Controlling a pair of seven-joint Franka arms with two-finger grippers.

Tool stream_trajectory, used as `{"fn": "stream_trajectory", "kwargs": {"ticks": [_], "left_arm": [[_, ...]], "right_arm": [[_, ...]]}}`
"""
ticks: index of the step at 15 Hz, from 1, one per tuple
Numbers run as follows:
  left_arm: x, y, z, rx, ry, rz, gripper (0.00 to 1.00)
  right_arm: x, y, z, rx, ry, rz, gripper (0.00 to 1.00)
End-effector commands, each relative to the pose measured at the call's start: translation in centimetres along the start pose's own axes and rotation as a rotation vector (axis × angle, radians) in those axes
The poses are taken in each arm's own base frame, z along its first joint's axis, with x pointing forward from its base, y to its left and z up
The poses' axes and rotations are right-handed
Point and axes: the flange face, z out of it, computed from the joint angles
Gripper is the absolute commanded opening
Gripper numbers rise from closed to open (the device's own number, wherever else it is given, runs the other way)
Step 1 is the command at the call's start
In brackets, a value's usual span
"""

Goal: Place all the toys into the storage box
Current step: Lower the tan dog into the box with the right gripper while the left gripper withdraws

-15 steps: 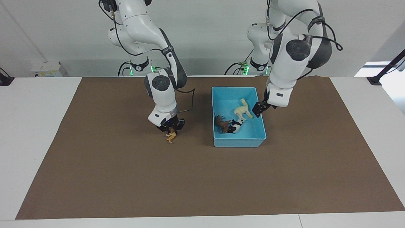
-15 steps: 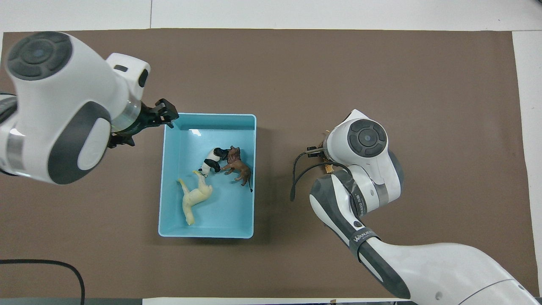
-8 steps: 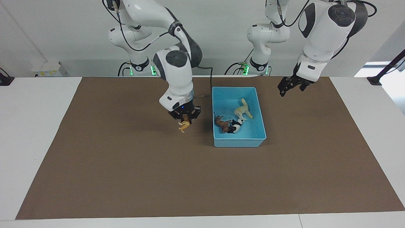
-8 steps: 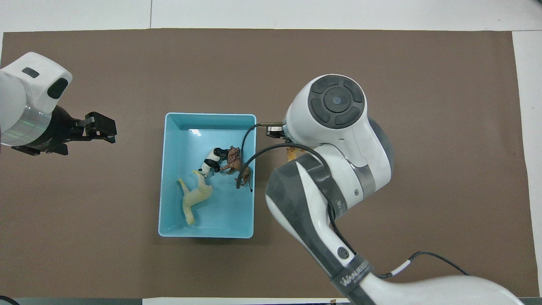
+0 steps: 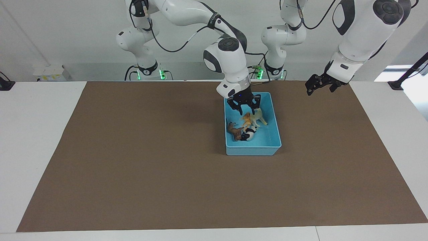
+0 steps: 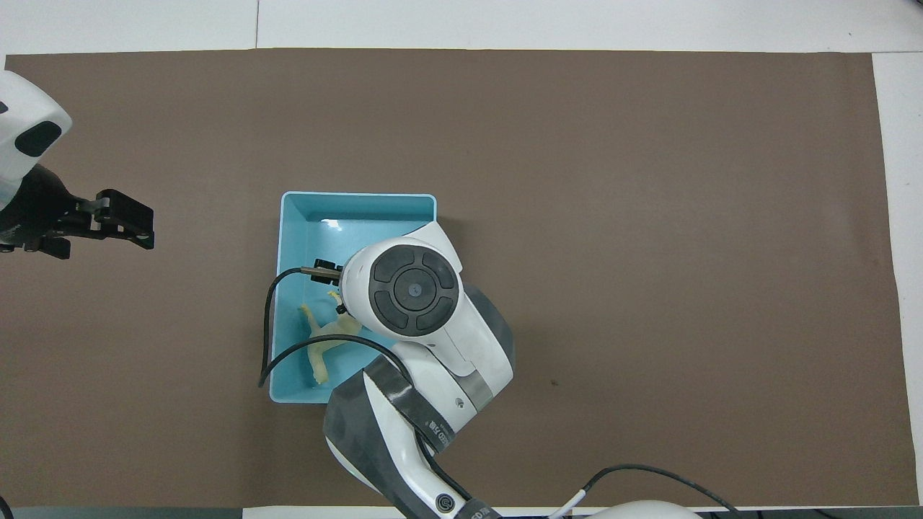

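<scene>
The light blue storage box (image 5: pixel 253 151) stands on the brown mat; it also shows in the overhead view (image 6: pixel 357 196). In it lie the cream-white horse (image 5: pixel 260 117), the dark brown toy (image 5: pixel 234 130) and the panda (image 5: pixel 249 134). The tan-orange toy (image 5: pixel 246 117) is inside the box beside the horse, just below my right gripper (image 5: pixel 247 106), which is open over the box and apart from it. In the overhead view my right arm hides all toys but the horse (image 6: pixel 322 344). My left gripper (image 5: pixel 320 87) is open and empty, raised over the mat toward the left arm's end.
The brown mat (image 5: pixel 150 160) covers most of the white table. A black cable (image 6: pixel 268 317) from my right wrist loops over the box's edge. A small white box (image 5: pixel 50 73) sits at the table's edge near the right arm's base.
My right gripper carried the tan-orange toy from over the mat to over the box and opened; the toy now sits below it. My left gripper rose and moved away from the box.
</scene>
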Motion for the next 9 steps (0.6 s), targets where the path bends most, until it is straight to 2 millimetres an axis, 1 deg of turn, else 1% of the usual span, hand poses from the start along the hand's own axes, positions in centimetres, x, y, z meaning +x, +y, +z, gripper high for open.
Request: {"fn": "stream_trajectory", "kwargs": {"ticks": [1,2,3,4,6,7,8,9], "left_arm": [[-1.0,0.1,0.3,0.001,-0.032,0.03,1.0],[-1.2,-0.2,0.2,0.001,-0.03,0.038,1.0],[-1.2,-0.2,0.2,0.001,-0.026,0.086,1.0],[-1.2,-0.3,0.0,0.002,-0.025,0.117,1.0],[-1.2,-0.5,0.2,0.002,-0.023,0.114,1.0],[-1.4,-0.6,0.8,0.003,-0.035,0.12,1.0],[-1.6,-1.1,1.0,0.003,-0.04,0.114,1.0],[-1.6,-1.4,1.2,0.003,-0.048,0.108,1.0]], "right_arm": [[0.6,-0.3,-3.5,-0.004,-0.033,0.072,1.0],[1.1,-0.1,-4.3,-0.025,-0.034,0.071,1.0],[1.9,0.5,-5.4,-0.041,-0.025,0.074,1.0],[3.5,1.5,-7.9,-0.045,0.014,0.072,1.0],[6.6,4.1,-11.5,-0.064,0.064,0.043,1.0],[8.4,5.7,-13.1,-0.084,0.095,-0.01,1.0],[10.5,7.9,-14.6,-0.119,0.129,-0.08,1.0],[13.3,11.1,-16.3,-0.165,0.147,-0.167,1.0]]}}
